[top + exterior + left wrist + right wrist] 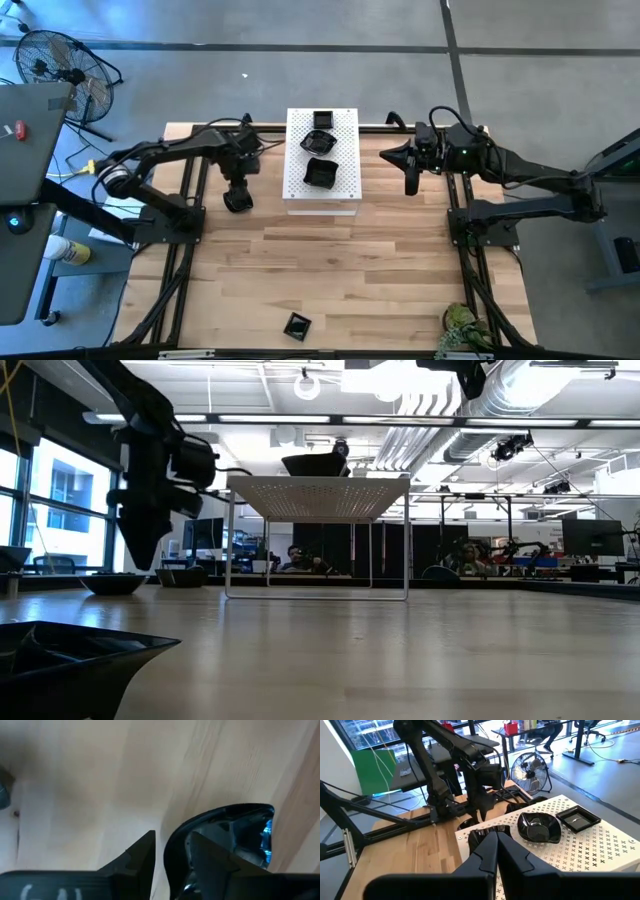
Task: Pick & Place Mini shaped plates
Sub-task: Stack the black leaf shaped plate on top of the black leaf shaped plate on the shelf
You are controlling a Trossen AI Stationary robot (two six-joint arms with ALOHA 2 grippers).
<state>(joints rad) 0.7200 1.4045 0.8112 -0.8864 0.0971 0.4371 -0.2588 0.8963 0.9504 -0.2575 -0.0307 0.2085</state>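
Left gripper (238, 198) hanging left of center in high view, fingers (136, 856) standing apart astride rim of black plate (235, 832) sitting on table (350, 270), not clamping it. Three plates (321, 172) sitting on white board (345, 192) center-top. Lone plate (297, 325) lying bottom center. Right gripper (411, 186) hovering right of board, fingers pressed together, holding nothing.

A robotics lab set in an open-plan office or workshop hall. The wooden table (340, 270) stands on a grey concrete floor, with a floor fan (60, 70) beyond its left far corner and a dark desk (25, 160) just left of it. Behind the table, exposed silver ducts (520, 390) and strip lights run overhead, rows of monitors (590, 540) fill the room, and people sit at desks
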